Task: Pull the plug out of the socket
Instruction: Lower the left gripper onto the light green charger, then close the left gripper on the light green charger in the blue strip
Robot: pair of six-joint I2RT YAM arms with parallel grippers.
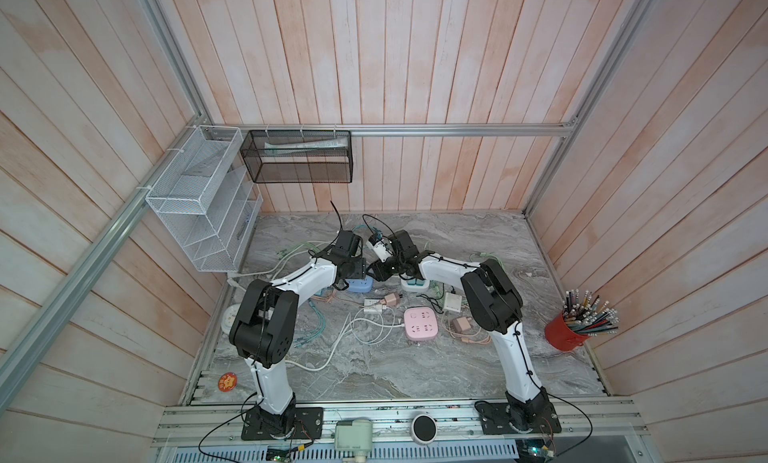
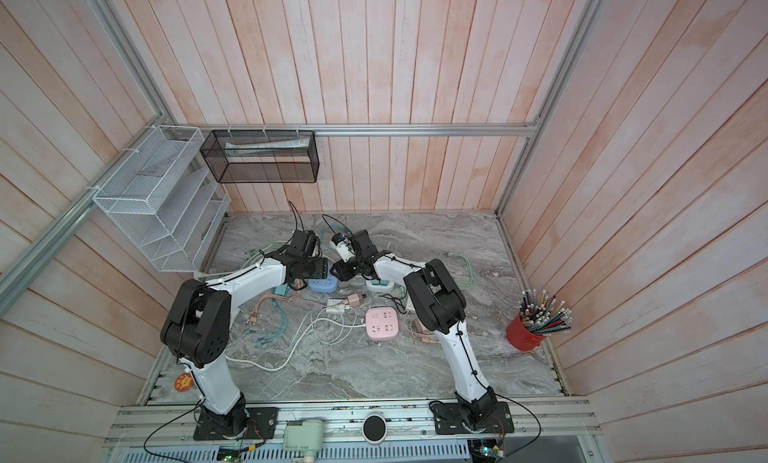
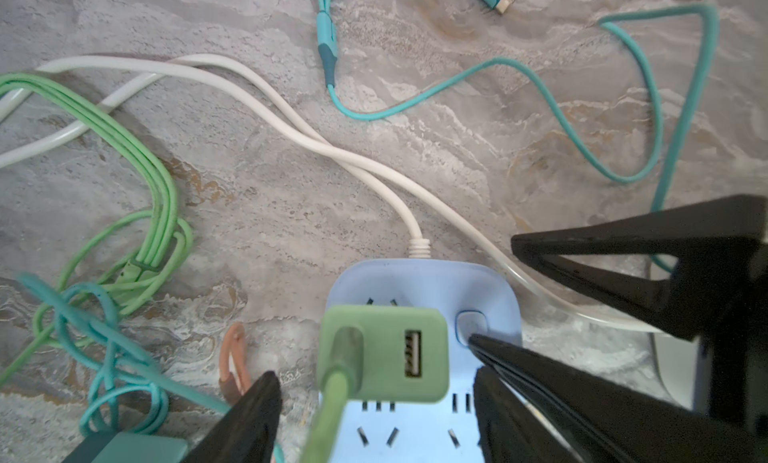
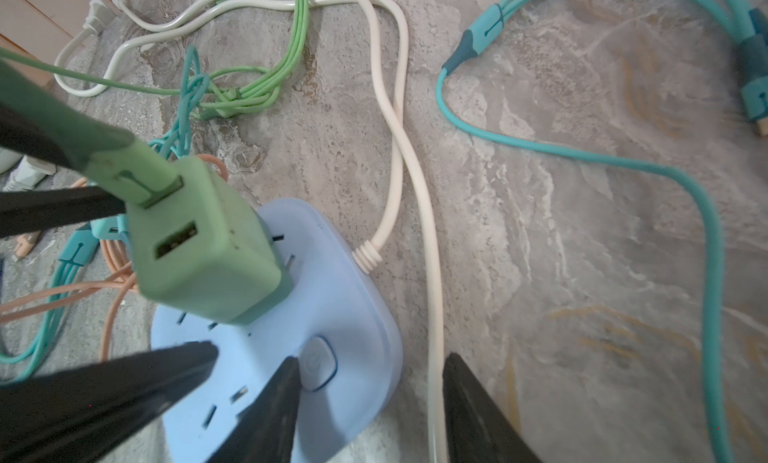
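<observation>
Pinning the blue socket (image 4: 340, 298) to the desk (image 4: 561, 253) with one fingertip (image 4: 282, 382), the spread right hand (image 4: 370, 357) braces it while the released left hand (image 3: 374, 373) straddles the green plug (image 4: 208, 253) seated in it.

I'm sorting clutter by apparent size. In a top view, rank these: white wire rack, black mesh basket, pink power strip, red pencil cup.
1. white wire rack
2. black mesh basket
3. pink power strip and red pencil cup look alike; not ranked.
Rack and basket hang higher, likely nearer the camera.
</observation>
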